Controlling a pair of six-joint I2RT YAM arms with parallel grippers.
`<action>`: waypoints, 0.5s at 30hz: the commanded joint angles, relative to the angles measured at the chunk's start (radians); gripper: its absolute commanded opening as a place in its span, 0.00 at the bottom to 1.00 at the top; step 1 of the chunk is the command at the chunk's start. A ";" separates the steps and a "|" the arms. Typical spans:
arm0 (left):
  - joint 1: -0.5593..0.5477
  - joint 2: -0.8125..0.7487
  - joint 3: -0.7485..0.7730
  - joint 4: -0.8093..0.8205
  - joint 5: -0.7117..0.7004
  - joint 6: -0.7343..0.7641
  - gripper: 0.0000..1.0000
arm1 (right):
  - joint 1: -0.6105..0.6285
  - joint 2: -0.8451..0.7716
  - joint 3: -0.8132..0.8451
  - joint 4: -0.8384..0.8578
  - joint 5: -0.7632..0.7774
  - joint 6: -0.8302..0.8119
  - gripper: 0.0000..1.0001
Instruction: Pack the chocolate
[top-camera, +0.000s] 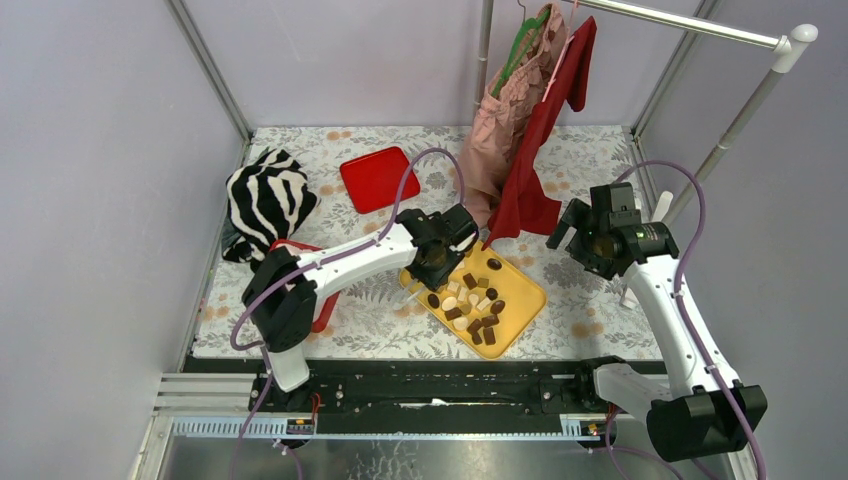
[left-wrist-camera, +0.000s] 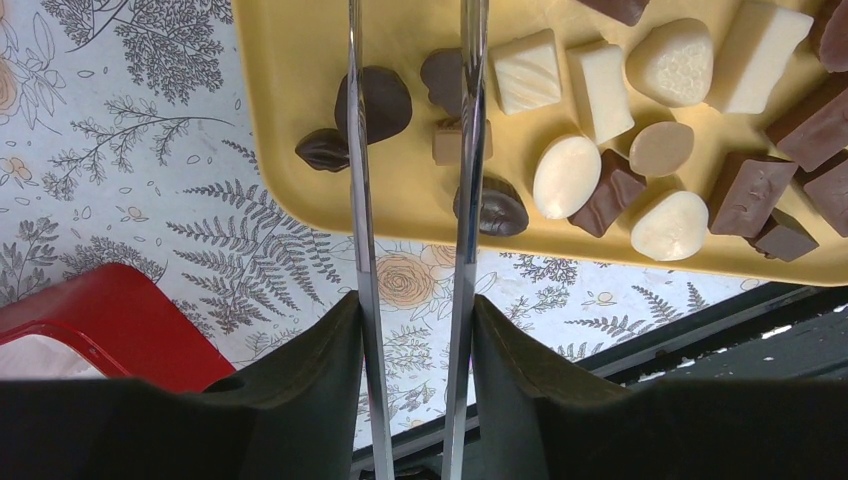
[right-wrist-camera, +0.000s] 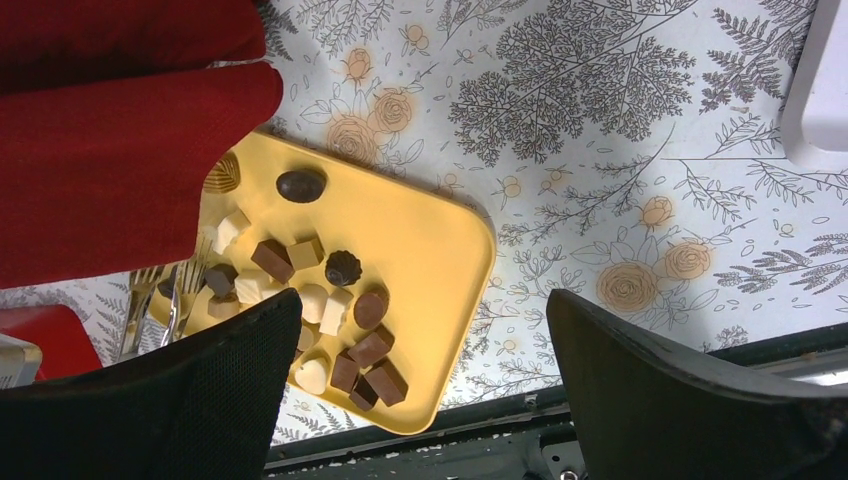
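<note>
The chocolate (top-camera: 474, 302) lies as several dark, tan and white pieces in a yellow tray (top-camera: 527, 296) at the table's near middle. My left gripper (top-camera: 437, 252) hangs over the tray's left end, partly open around a pair of metal tongs (left-wrist-camera: 362, 230). The tongs' two blades stand apart, with a small tan piece (left-wrist-camera: 447, 141) between them and dark pieces (left-wrist-camera: 384, 100) beside them. The blade tips are cut off at the top of the left wrist view. My right gripper (top-camera: 562, 228) hovers open and empty to the right of the tray (right-wrist-camera: 440, 250).
A red box (left-wrist-camera: 120, 320) sits left of the tray, under the left arm. Its red lid (top-camera: 377, 178) lies farther back. A zebra-striped cloth (top-camera: 265, 200) lies at the back left. Pink and red garments (top-camera: 520, 130) hang from a white rack (top-camera: 745, 105) behind the tray.
</note>
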 joint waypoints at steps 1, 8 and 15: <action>0.005 -0.004 0.019 0.025 -0.008 0.034 0.47 | -0.004 0.020 0.015 -0.011 0.010 -0.018 1.00; 0.006 -0.004 0.049 0.000 0.017 0.062 0.48 | -0.004 0.049 0.034 -0.015 -0.002 -0.037 1.00; 0.007 0.023 0.041 0.008 0.076 0.063 0.50 | -0.004 0.088 0.049 -0.005 -0.020 -0.052 1.00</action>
